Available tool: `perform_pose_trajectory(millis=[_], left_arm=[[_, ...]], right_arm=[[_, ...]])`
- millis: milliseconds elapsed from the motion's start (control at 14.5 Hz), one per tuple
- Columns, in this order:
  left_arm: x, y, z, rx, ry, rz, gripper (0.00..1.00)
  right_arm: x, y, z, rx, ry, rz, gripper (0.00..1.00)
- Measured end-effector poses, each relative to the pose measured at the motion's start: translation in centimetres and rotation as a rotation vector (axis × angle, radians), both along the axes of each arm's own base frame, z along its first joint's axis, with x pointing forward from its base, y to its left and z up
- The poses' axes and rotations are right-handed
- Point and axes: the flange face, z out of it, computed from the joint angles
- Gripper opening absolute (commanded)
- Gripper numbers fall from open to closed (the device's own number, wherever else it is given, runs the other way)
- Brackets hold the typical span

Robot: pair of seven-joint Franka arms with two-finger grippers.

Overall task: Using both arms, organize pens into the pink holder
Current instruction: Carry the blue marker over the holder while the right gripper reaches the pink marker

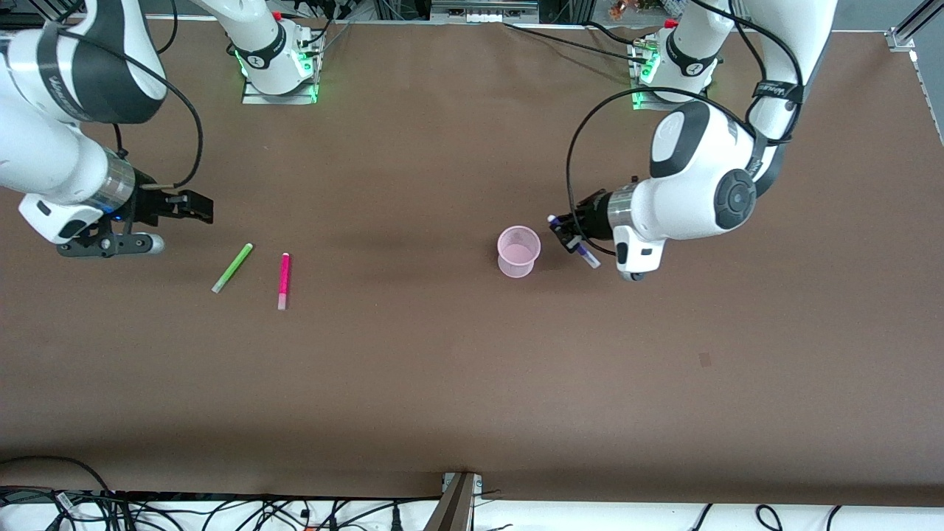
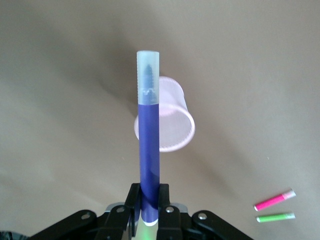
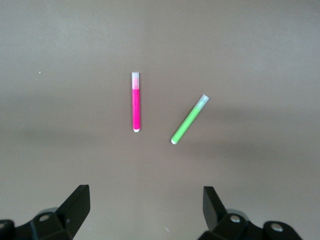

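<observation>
The pink holder (image 1: 518, 251) stands upright on the brown table; it also shows in the left wrist view (image 2: 172, 125). My left gripper (image 1: 572, 234) is shut on the dark purple pen (image 1: 588, 256), just beside the holder toward the left arm's end. In the left wrist view the purple pen (image 2: 149, 150) sticks out of the left gripper (image 2: 148, 200), pale cap toward the holder. My right gripper (image 1: 200, 208) is open and empty, above the table near the lime green pen (image 1: 233, 267) and the magenta pen (image 1: 284, 280), which lie flat. The yellow pen is out of view.
The right wrist view shows the magenta pen (image 3: 135, 102) and the green pen (image 3: 189, 120) lying apart ahead of the open right gripper (image 3: 145, 202). The two pens also show in the left wrist view, magenta (image 2: 274, 200) and green (image 2: 275, 217). Cables run along the table's near edge.
</observation>
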Motion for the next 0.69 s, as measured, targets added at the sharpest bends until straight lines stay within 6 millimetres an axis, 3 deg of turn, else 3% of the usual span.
perform_pose_trajectory(millis=[207, 483, 690], left_arm=[[0.1, -2.1, -1.5, -0.038, 0.044, 0.005, 0.00], [-0.7, -4.5, -4.7, -0.061, 0.112, -0.010, 0.00], [-1.5, -7.1, -5.0, -0.081, 0.124, -0.037, 0.00]], right_arm=[[-0.4, 1.3, -4.4, 0.033, -0.032, -0.003, 1.00], [-1.6, 3.5, -11.8, 0.036, -0.108, 0.027, 1.00], [-2.3, 4.1, -16.5, 0.028, -0.124, 0.039, 0.98]])
